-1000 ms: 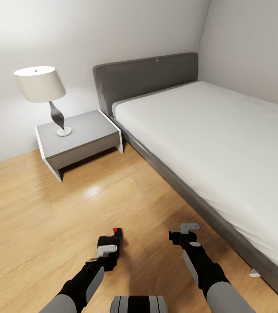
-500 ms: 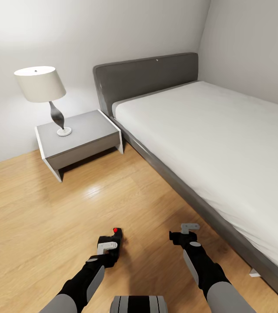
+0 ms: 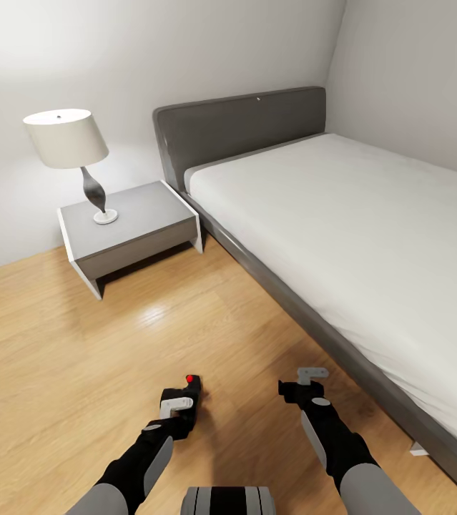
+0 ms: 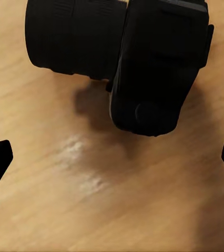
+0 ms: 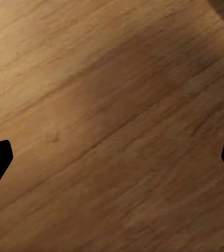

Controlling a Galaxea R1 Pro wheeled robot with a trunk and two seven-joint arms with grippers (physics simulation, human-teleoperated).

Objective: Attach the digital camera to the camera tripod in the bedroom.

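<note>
The digital camera (image 4: 154, 68) is a small black box with a round lens barrel, lying on the light wood floor (image 3: 78, 357) of the bedroom. In the head view the digital camera (image 3: 194, 386) carries a red dot and lies just ahead of my left gripper (image 3: 187, 399). My left gripper (image 4: 112, 157) hangs open above it, its fingertips wide apart and touching nothing. My right gripper (image 3: 290, 390) is open over bare floor a short way to the right; the right wrist view of this gripper (image 5: 112, 157) has planks between its fingertips. The camera tripod is out of view.
A grey-framed bed (image 3: 307, 315) with a white mattress runs along the right, close to my right arm. A grey nightstand (image 3: 131, 232) with a white lamp (image 3: 67, 139) stands at the back left against the pale wall. Open floor lies ahead and to the left.
My left gripper has crept slightly forward toward the camera, then held still. The right arm and the view have not moved.
</note>
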